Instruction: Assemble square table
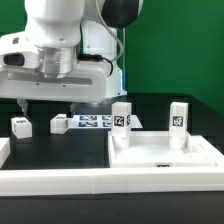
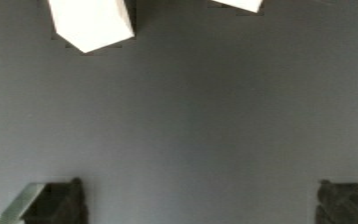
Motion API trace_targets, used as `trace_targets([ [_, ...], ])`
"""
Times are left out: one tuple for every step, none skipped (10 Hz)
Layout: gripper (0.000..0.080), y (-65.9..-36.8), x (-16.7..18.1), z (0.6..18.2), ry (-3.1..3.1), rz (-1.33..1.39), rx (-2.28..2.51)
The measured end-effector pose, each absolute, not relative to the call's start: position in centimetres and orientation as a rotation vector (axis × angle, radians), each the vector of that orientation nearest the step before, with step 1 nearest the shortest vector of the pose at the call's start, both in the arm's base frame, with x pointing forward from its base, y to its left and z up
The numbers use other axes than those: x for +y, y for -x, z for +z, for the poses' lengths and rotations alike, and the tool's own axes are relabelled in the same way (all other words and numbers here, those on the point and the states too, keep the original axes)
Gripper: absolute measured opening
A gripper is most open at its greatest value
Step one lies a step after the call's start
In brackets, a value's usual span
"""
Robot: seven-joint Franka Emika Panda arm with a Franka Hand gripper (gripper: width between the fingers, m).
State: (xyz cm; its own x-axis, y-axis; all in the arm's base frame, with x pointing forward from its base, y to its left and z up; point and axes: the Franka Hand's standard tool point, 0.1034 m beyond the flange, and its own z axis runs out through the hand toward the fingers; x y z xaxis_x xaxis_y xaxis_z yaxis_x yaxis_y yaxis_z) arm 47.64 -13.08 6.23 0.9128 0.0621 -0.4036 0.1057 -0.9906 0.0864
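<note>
Square table (image 1: 150, 150) roughly halfway there, going by the pictures. Sits at the exterior view's right on the black work surface (image 1: 60, 150), right by the white rails (image 1: 60, 180), slab flat with the raised rim up. Already got the left upright leg (image 1: 121, 117) and the right upright leg (image 1: 178, 115) standing at the two far corners; can't tell whether fully screwed home. Two left to do: the outer loose leg (image 1: 20, 125) and the inner loose leg (image 1: 57, 124), well off toward the exterior view's left, the inner one just beside the marker board (image 1: 95, 122).

Gripper (image 2: 197, 205) hanging over bare dark surface, fingers (image 2: 51, 200) spread wide, nothing between them. At the edge of the wrist view, a big white piece (image 2: 91, 25) and a small white piece (image 2: 238, 5), probably those loose legs, not sure which.

Best guess: reaching for leg three. Next up, needs lining up over one loose leg, dropping straight down to straddle it, then a firm squeeze. Everything hard, smooth white plastic, so likely a bit slippery. Legs short and blocky with black-and-white tags stuck on; slab square with a shallow rim. Work surface matte and dark, no shine
</note>
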Motion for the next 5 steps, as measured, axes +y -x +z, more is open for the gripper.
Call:
trace_targets([
  [0.0648,-47.6,-13.1,6.2,-2.968,-0.621,0.131],
  [0.0648,-47.4,-13.1,6.2,-2.968,-0.627,0.104],
  [0.0648,-46.3,-13.3,5.8,-2.969,-0.661,0.004],
  [0.0648,-44.9,-13.3,5.3,-2.985,-0.704,-0.056],
  [0.0648,-43.7,-13.2,4.9,-3.001,-0.738,-0.108],
])
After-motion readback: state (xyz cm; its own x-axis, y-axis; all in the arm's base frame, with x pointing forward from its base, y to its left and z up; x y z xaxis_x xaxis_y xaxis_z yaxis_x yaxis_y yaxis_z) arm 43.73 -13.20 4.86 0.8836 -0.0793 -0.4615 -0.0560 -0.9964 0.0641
